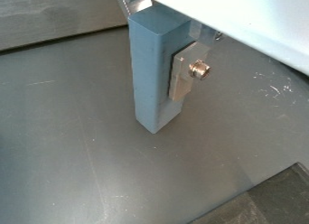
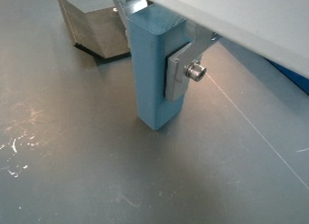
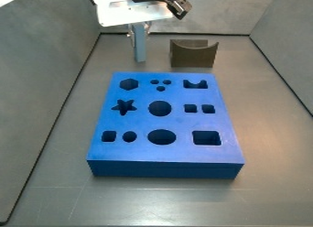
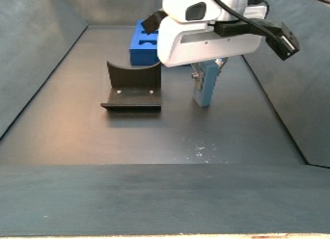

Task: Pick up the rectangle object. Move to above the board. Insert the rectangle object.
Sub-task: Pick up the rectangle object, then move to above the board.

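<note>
Behind the board (image 3: 166, 121), our pincer (image 3: 139, 27) grips the block (image 3: 139, 43) upright, long axis vertical, its lower end near the counter (image 3: 73, 102), holes lying forward.

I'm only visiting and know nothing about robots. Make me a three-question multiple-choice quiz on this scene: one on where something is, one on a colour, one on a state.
1. Where is the rectangle object?
A. Lying in a hole of the board
B. Upright between the gripper's fingers, beyond the board
C. Resting on the fixture

2. What colour is the board?
A. Bright blue
B. Brown
C. Silver

3. What state is the gripper in?
A. Open and empty
B. Shut on the rectangle object
C. Out of sight

Answers: 1 B, both side views show it upright under the gripper, off the board. 2 A, a side view shows a bright blue slab. 3 B, in both wrist views a silver finger presses the block's side.
</note>
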Robot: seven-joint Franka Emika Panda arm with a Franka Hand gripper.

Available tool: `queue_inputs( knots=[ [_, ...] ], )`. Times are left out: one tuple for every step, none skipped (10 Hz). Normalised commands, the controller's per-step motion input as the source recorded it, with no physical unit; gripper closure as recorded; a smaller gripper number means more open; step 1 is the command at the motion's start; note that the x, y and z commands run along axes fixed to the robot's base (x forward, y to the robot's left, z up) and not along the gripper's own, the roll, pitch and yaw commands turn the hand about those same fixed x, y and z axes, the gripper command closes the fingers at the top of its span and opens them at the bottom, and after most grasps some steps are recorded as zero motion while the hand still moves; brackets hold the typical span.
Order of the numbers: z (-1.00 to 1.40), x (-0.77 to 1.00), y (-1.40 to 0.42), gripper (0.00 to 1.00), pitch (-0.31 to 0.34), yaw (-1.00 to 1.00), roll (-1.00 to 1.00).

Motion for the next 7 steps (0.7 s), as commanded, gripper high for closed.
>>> queue_inputs(
  knots=[
    [0.0, 0.0, 0.0, 1.0, 0.0, 0.0, 0.0],
    [0.0, 0.0, 0.0, 1.0, 0.0, 0.0, 0.0],
    [0.0, 0.0, 0.0, 1.0, 0.0, 0.0, 0.0],
    [0.0, 0.0, 0.0, 1.0, 0.0, 0.0, 0.0],
    [0.0, 0.0, 0.0, 1.0, 0.0, 0.0, 0.0],
    [0.0, 0.0, 0.0, 1.0, 0.0, 0.0, 0.0],
    [1.0, -0.09, -0.06, 1.0, 0.014, -0.2, -0.61]
  ],
)
